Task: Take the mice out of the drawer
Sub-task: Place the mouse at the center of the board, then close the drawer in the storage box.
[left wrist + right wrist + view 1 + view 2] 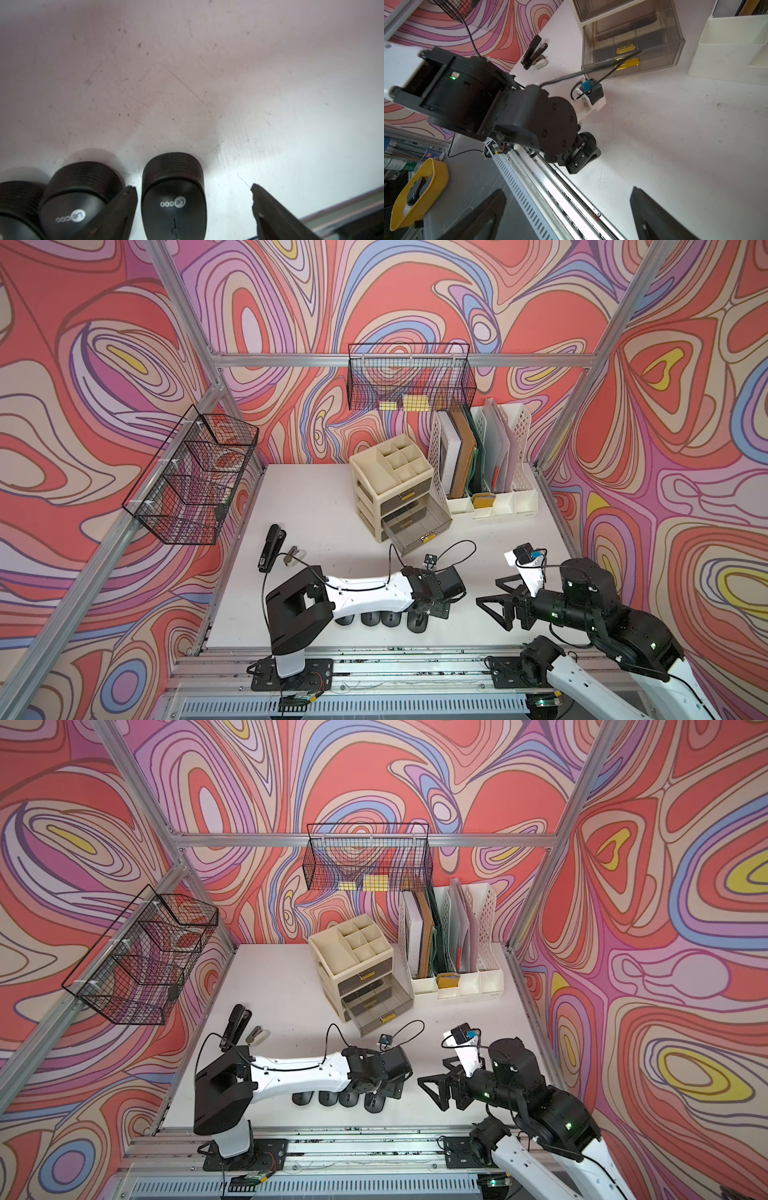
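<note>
Left end effector [191, 188], jaws apart, straddles one black mouse [174, 207] lying lengthwise between them, on the surface [187, 83] beside the other mice [374, 619], nearer than the pulled-out drawer [415, 526]. Right end effector [568, 191] gapes, empty.

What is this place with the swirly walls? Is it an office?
Likely a robot test booth dressed as an office desk: robot arms on a rail, a drawer organiser, a file rack.
</note>
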`<state>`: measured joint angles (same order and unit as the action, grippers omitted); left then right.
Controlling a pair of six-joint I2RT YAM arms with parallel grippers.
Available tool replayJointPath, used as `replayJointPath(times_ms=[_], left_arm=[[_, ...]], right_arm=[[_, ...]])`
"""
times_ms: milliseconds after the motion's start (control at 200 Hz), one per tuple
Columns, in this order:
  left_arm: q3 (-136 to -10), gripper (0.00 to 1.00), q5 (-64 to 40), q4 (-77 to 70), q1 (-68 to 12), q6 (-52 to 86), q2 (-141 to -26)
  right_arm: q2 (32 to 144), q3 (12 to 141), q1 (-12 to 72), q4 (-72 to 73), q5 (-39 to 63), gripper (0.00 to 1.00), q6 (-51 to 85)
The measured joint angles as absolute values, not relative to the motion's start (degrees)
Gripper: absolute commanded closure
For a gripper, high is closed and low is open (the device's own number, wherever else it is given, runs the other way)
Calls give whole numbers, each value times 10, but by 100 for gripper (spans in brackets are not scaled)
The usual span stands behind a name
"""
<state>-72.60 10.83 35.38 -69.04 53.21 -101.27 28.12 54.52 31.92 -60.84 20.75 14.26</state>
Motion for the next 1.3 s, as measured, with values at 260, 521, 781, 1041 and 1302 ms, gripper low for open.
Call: replayJointPath(times_ms=[260, 521, 781, 1041, 1302], left_arm=[[-844, 1, 139, 411, -680, 419, -929], [-907, 1, 81, 428, -558, 298, -877], [-988, 1, -32, 436, -406, 211, -879], [-1028, 1, -104, 420, -274, 167, -887], [-1005, 1, -138, 358, -168, 164, -931]], right_arm=[[268, 547, 319, -548, 190, 2, 164], [276, 531, 319, -431, 115, 3, 222], [296, 406, 319, -286, 78, 6, 305], [353, 354, 319, -197, 40, 12, 361], [402, 296, 319, -119, -19, 32, 431]])
